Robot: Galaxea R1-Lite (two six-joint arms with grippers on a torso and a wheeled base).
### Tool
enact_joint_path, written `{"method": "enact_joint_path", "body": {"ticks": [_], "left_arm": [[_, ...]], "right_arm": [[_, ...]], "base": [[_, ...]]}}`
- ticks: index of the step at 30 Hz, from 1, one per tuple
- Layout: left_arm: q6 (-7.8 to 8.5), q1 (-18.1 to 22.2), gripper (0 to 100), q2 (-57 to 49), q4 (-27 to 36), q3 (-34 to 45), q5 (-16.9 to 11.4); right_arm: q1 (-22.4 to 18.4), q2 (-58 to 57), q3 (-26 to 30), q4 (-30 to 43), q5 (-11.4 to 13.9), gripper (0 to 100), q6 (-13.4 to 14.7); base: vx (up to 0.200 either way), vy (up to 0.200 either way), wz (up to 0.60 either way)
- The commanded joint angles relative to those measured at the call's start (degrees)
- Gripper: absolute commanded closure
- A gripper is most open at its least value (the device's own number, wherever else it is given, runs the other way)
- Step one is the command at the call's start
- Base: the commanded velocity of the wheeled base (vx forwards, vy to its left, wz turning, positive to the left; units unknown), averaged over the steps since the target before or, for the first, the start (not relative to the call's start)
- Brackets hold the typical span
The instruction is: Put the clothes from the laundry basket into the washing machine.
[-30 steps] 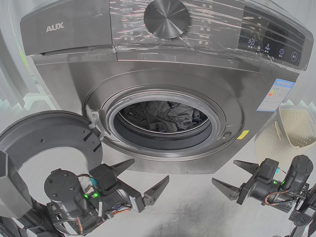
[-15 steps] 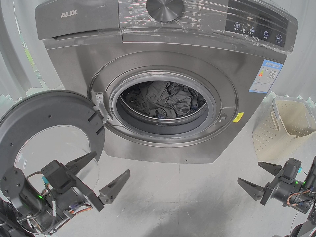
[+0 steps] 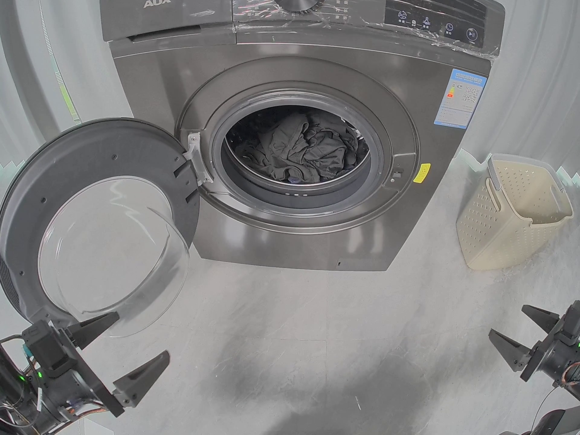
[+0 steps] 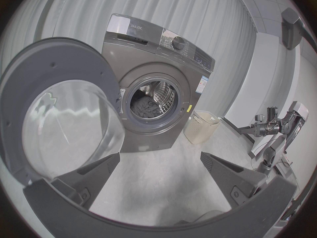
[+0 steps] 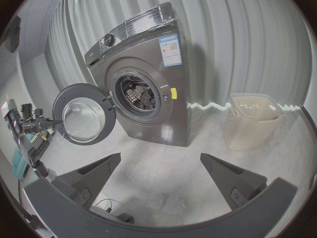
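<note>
Clothes [image 3: 296, 146], dark and crumpled into soft folds, lie heaped in the shiny metal drum [image 4: 163, 91] of the washing machine [image 3: 326, 61], well apart from both grippers and higher in the head view than either. At far left the left gripper [image 3: 140, 335] hangs low over the pale mottled floor [image 3: 326, 333], its black wedge-shaped fingers spread wide, just below the round door [image 3: 90, 146]. That door stands swung open on its hinge, a grey ring around a bulging clear window. The machine is a brushed grey box with a round porthole and plastic film over its panel. Right of it stands the cream perforated plastic laundry basket [image 3: 507, 225]. At far right the right gripper [image 3: 507, 320] is likewise spread, holding nothing.
</note>
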Motion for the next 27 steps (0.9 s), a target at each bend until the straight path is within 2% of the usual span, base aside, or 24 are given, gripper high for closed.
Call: {"method": "enact_joint_path", "body": {"ticks": [1,2,4,5,6,9,13,15,18,19,20,23,25,26,27], "left_arm": [[-1.15,5.49,0,-18.62,11.8,1.01,-2.91],[-1.07,7.16,0,-21.6,15.41,1.01,-4.84],[-0.98,9.01,0,-23.98,18.31,1.01,-7.04],[-0.71,11.47,0,-26.26,20.68,1.01,-8.8],[-0.71,11.47,0,-26.26,20.68,1.01,-8.8],[-0.63,17.18,0,-30.31,23.76,1.01,-9.68],[-0.45,22.89,0,-35.49,27.8,1.01,-10.03],[0.08,25.44,0,-38.39,30.0,1.01,-11.43],[0.25,30.19,0,-43.84,34.21,1.01,-15.04],[0.25,30.19,0,-43.84,34.21,1.01,-15.04],[0.34,33.18,0,-47.88,37.11,1.01,-18.2],[0.43,37.48,0,-53.95,41.16,1.01,-23.92],[0.6,40.03,0,-57.9,44.5,1.01,-28.05],[0.6,40.12,0,-57.99,45.02,1.01,-28.49],[0.6,40.03,0,-57.99,46.52,1.01,-29.45]], "right_arm": [[-8.33,-17.93,0.9,10.55,0.2,0,-0.87],[-10.62,-20.56,0.9,12.3,0.47,0,-1.66],[-12.29,-22.59,0.9,14.41,0.64,0,-1.75],[-13.34,-25.22,0.9,16.7,0.73,0,-1.84],[-13.34,-25.22,0.9,16.7,0.73,0,-1.84],[-14.14,-32.43,0.9,23.55,1.08,0,-2.01],[-15.1,-42.54,0.9,32.34,1.17,0,-2.1],[-15.45,-45.61,0.72,36.12,1.26,0,-1.92],[-15.54,-45.7,0.81,35.07,1.08,0,-1.4],[-15.54,-45.7,0.81,35.07,1.08,0,-1.4],[-15.72,-45.7,0.81,34.98,0.64,0,-1.57],[-15.89,-45.61,0.81,34.98,0.47,0,-1.66],[-15.89,-45.61,0.81,34.89,-1.03,0,-1.66],[-15.89,-45.61,0.81,34.98,-1.38,0,-1.66],[-15.98,-45.61,0.81,34.89,-3.05,0,-1.84]], "base": [[0.0,0.0,0.0],[0.0,0.0,0.0],[0.0,0.0,0.0],[0.0,0.0,0.0],[0.0,0.0,0.0],[-0.2,0.0,0.0],[0.0,0.0,0.0],[0.0,0.0,0.0],[0.0,0.0,0.0],[0.0,0.0,0.0],[0.0,0.0,0.0],[0.0,0.0,0.0],[0.0,0.0,0.0],[0.0,0.0,0.0],[0.0,0.0,0.0]]}}
